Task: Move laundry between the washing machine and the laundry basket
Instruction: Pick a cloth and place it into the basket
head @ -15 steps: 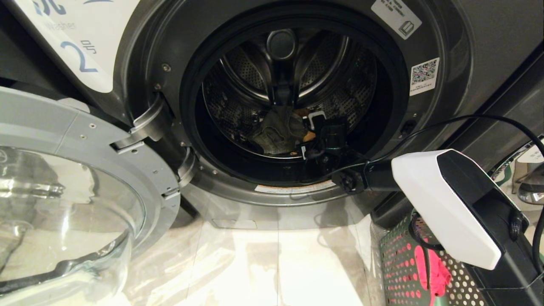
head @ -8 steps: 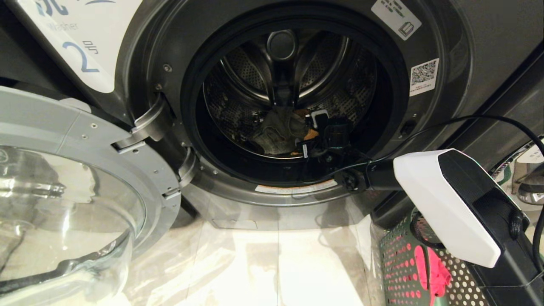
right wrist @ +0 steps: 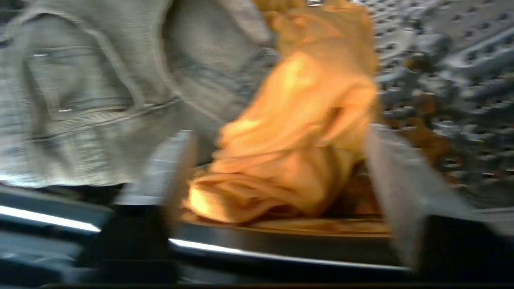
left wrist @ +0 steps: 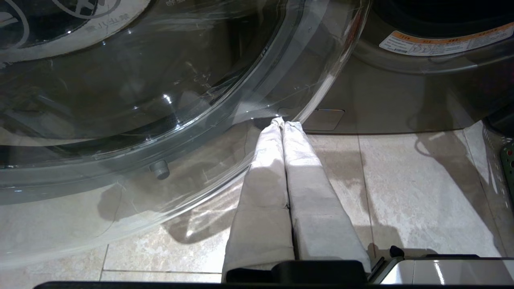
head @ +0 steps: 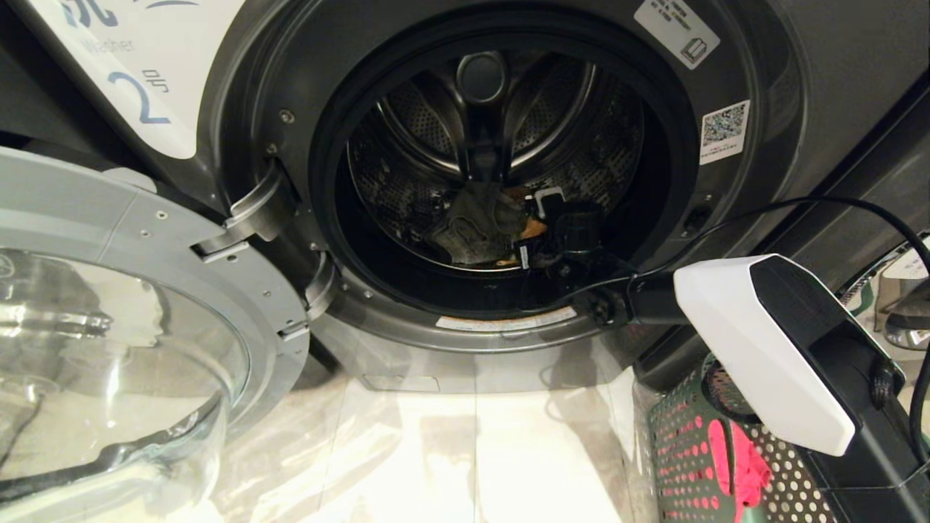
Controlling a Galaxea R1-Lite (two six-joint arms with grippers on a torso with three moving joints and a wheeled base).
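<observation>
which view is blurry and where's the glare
Right wrist view: motion blur smears the orange-yellow garment and the tool's fingers. Head view: the floor tiles glare white and the glass door carries reflections. Left wrist view: sharp.

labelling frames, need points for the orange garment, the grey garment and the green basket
orange garment (right wrist: 297, 132), right wrist view, its bunched middle
grey garment (head: 476, 221), head view, the crumpled centre inside the drum
green basket (head: 676, 450), head view, its perforated side wall
</observation>
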